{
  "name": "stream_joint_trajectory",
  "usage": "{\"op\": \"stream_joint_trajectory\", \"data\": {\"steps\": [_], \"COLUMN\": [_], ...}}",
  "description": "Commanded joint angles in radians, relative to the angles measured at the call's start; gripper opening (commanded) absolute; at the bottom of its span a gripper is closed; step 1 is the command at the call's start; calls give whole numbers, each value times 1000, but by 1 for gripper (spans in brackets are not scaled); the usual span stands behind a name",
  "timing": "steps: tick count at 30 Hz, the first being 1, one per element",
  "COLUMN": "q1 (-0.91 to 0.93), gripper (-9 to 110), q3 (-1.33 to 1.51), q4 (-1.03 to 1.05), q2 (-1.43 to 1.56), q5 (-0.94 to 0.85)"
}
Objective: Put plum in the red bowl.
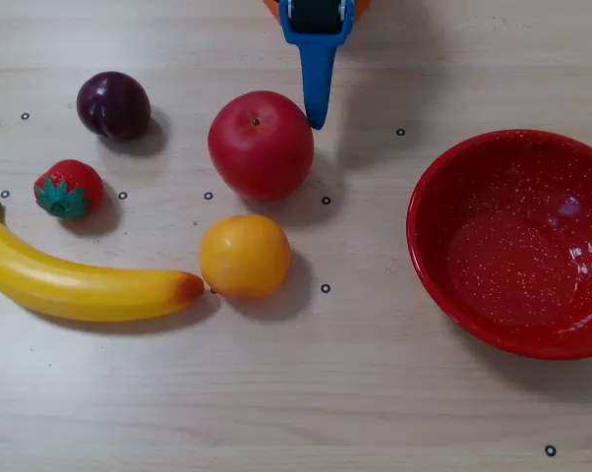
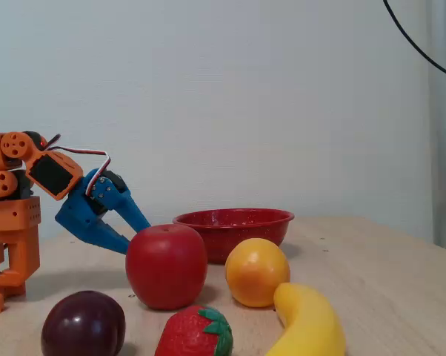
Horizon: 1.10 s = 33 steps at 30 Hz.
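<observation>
So the small glossy dark purple plum (image 1: 113, 104) is sitting on the pale wood-grain table (image 1: 355, 393) at the upper left of the overhead view, well apart from the big glossy red bowl with white speckles (image 1: 444, 265) over on the right — the bowl holds nothing. Nothing is touching the plum. Just below it sits a little red strawberry with green leaves (image 1: 68, 188), and under that a long yellow banana (image 1: 80, 285) whose tip ends right by a round orange fruit (image 1: 244, 257). A larger bright red apple (image 1: 261, 145) is above the orange, between the plum and the bowl.

The blue two-finger gripper (image 2: 138, 237) on the orange arm (image 2: 15, 193) is hanging just above the table behind the apple. In the fixed view its fingers are spread apart in a V with nothing between them. From overhead only one blue finger (image 1: 317, 84) shows, pointing down beside the apple's upper right edge.
</observation>
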Motion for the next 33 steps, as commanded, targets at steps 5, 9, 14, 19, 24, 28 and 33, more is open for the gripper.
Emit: {"op": "stream_joint_trajectory", "data": {"steps": [5, 9, 14, 19, 24, 28, 33], "q1": [3, 3, 3, 6, -3, -25, -67], "gripper": [0, 0, 0, 0, 0, 0, 0], "q3": [3, 3, -20, -175, -373, -540, -816], "q4": [-26, -26, -61, -64, -20, 25, 166], "q2": [9, 9, -37, -216, -374, -499, -704], "q5": [14, 15, 29, 51, 117, 173, 250]}}
